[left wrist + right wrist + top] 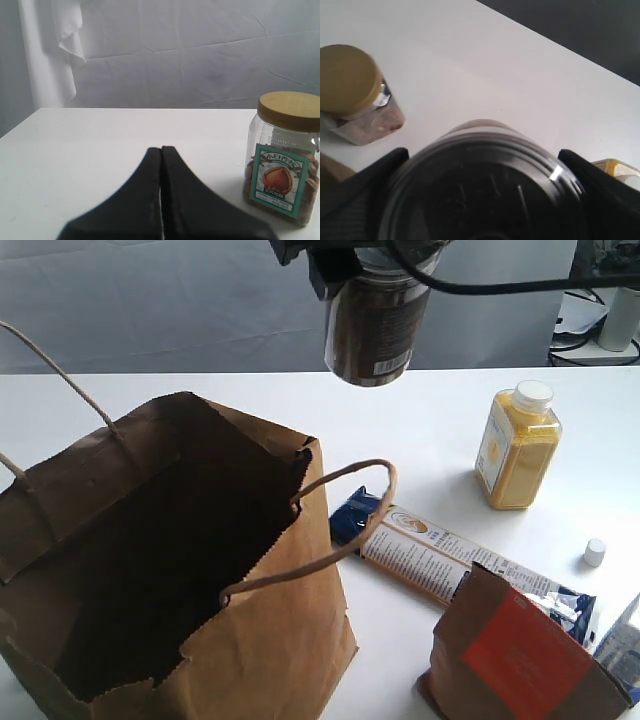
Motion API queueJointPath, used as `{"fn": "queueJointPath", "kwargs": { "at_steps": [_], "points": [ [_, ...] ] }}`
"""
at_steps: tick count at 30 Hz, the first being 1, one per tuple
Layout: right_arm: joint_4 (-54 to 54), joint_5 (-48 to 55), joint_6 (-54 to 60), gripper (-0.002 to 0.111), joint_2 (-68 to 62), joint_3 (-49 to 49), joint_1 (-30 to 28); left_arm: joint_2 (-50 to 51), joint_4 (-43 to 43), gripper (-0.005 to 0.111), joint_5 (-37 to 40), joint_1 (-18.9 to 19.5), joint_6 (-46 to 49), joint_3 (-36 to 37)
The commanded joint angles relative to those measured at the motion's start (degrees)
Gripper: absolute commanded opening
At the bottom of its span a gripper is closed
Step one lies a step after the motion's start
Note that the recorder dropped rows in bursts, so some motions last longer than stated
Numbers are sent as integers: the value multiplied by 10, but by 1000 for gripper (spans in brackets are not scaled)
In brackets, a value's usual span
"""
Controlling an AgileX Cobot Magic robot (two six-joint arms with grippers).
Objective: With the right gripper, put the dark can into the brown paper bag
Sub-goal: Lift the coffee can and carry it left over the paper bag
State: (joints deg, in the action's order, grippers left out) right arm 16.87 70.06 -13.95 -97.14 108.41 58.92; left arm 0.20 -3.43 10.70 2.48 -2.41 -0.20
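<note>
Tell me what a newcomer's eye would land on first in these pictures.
The big brown paper bag fills the left front of the exterior view, standing with its mouth wide open. At the top centre a dark can hangs in the air, clamped in the right pincer, up and right of the bag's mouth. A yellow bottle stands bright on the white table at the right.

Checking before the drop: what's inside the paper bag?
The bag stands open; only dark, bare inner walls show. Its bottom is hidden behind the front wall and shadow. The can is held up outside it.
</note>
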Motion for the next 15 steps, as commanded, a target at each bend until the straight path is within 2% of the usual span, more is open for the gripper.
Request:
{"fn": "queueJointPath", "kwargs": {
  "at_steps": [1, 15],
  "points": [
    [16, -38, -15, 0, 60, -29, 43, -2, -1, 0, -4, -3, -2, 2],
    [26, -72, -31, 0, 89, -30, 189, -2, -1, 0, -4, -3, -2, 2]
  ]
}}
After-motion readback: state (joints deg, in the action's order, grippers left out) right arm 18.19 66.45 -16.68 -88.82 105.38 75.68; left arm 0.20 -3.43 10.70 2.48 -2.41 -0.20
